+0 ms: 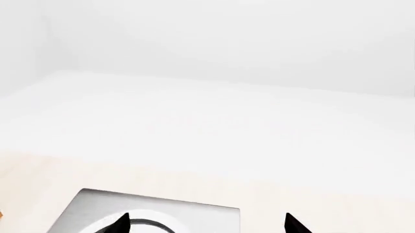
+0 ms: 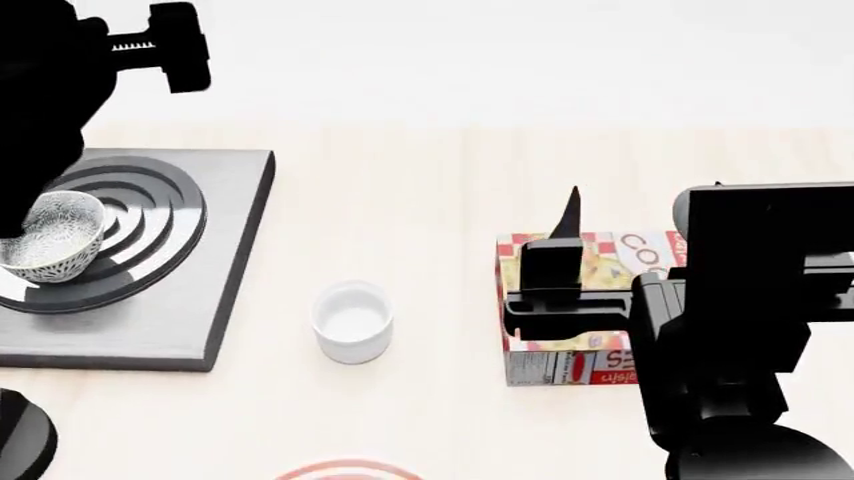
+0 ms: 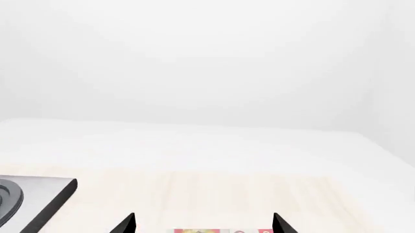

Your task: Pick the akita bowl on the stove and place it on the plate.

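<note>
- The surface (image 2: 441, 180) is pale wood, broad and bare at the back; from the head view there is open room between the stove and the box for carrying something across.
- The stove (image 2: 200, 300) lies flat at the left, a dark slab with raised black rings; its near and right edges stand proud of the surface, a lip to lift clear of.
- The box (image 2: 587, 365), a printed carton, lies at the right under the right arm, well apart from the stove.
- The plate (image 2: 350, 470) barely shows at the near edge, only a sliver of red rim; most of it is out of view, so its room is hard to judge.
- The bowl (image 2: 51, 240) sits on the stove's rings at the far left, tilted, part hidden by the left arm. It looks like stiff glazed ware, light, likely slick and chippable; the rim wall seems the place to pinch.
- The cup (image 2: 354, 322), plain white, stands just beside the stove, near the likely path to the plate.
- The left pincer (image 1: 207, 224) shows two tips spread wide, released, over the stove.
- The right pincer (image 3: 204, 223) is likewise spread, grasping nothing, above the box.
</note>
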Tool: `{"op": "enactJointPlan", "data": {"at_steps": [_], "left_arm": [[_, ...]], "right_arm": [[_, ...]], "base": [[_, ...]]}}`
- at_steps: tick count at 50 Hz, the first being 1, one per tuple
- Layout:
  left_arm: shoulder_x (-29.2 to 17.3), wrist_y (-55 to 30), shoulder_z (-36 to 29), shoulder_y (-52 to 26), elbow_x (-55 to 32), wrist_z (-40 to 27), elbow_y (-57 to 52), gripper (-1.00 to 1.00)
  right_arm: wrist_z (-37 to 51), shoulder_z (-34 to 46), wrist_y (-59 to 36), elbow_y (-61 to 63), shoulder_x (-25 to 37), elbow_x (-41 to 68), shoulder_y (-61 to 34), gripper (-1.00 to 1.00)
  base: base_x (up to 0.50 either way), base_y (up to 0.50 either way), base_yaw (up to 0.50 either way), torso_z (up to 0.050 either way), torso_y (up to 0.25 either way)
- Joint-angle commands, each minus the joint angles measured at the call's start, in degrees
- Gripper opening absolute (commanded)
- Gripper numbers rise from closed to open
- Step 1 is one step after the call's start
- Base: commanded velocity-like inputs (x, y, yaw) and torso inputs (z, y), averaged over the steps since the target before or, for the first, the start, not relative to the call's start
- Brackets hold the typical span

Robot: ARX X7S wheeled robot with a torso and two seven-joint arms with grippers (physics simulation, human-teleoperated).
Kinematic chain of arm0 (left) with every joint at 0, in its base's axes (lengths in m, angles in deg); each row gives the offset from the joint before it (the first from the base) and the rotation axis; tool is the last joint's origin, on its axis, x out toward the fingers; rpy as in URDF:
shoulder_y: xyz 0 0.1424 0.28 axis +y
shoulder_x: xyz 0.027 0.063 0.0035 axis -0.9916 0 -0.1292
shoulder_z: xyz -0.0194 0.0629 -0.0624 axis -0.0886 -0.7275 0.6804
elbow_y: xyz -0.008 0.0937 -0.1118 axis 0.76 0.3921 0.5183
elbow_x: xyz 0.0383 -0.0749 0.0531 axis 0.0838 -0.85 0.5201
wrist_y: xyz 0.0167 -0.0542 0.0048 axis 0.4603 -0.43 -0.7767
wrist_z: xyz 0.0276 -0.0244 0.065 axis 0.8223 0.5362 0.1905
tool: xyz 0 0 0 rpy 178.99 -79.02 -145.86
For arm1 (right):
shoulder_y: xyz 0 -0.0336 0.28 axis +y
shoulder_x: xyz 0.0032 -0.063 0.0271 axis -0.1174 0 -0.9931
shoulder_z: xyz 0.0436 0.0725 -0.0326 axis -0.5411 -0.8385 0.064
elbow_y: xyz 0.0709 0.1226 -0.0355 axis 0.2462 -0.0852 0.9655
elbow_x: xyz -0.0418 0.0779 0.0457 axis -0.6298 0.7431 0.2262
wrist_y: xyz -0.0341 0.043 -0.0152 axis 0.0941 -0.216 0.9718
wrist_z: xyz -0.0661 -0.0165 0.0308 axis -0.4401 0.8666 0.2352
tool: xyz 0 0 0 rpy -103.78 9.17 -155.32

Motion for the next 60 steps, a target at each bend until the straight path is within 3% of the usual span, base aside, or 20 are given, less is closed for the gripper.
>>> {"op": "enactJointPlan", "data": {"at_steps": [1, 34, 43, 60], "left_arm": [[0.07, 2.43, 1.15, 0.65, 2.95, 1.73, 0.43, 1.00], [0.21, 2.98, 2.95, 0.56, 6.17, 3.30, 0.43, 1.00], [0.62, -3.12, 0.98, 0.85, 9.08, -1.34, 0.46, 1.00], [0.25, -5.81, -2.77, 2.63, 11.32, -5.29, 0.47, 1.00]], "right_arm": [[0.29, -0.02, 0.00, 0.01, 0.11, 0.34, -0.08, 1.00], [1.11, 0.05, -0.09, 0.13, 0.45, 1.32, -0.14, 1.00], [1.09, 0.19, 0.84, -0.37, 0.70, 1.33, 0.21, 1.00], [1.58, 0.24, 0.62, -0.16, 0.81, 1.87, 0.13, 1.00]], "base": [[0.00, 0.00, 0.00, 0.000, 0.000], [0.00, 0.00, 0.00, 0.003, -0.114], [0.00, 0.00, 0.00, 0.000, 0.000], [0.00, 0.00, 0.00, 0.000, 0.000]]}}
